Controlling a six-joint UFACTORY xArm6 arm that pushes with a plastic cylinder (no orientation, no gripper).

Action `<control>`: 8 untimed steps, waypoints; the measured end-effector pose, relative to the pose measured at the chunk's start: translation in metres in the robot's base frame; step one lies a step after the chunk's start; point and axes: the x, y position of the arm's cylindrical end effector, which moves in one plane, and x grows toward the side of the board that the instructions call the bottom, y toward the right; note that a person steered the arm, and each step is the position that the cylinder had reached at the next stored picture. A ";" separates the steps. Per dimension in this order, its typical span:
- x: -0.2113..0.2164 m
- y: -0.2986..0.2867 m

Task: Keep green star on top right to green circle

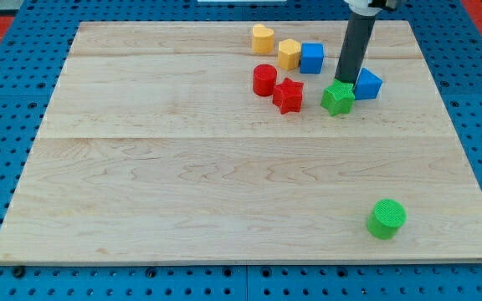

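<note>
The green star (337, 98) lies on the wooden board at the view's upper right. My tip (344, 83) touches the star's top edge, between it and a blue triangular block (367, 84). The green circle (387, 218) stands far below, near the board's bottom right corner. The star is above and slightly left of the circle.
A red star (289, 94) and a red cylinder (264, 79) lie left of the green star. A yellow heart (263, 38), a yellow hexagon (289, 53) and a blue cube (311, 58) sit near the top edge. The board (182, 167) rests on a blue pegboard.
</note>
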 end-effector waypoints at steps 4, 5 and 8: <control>0.130 0.016; 0.109 0.018; 0.110 0.044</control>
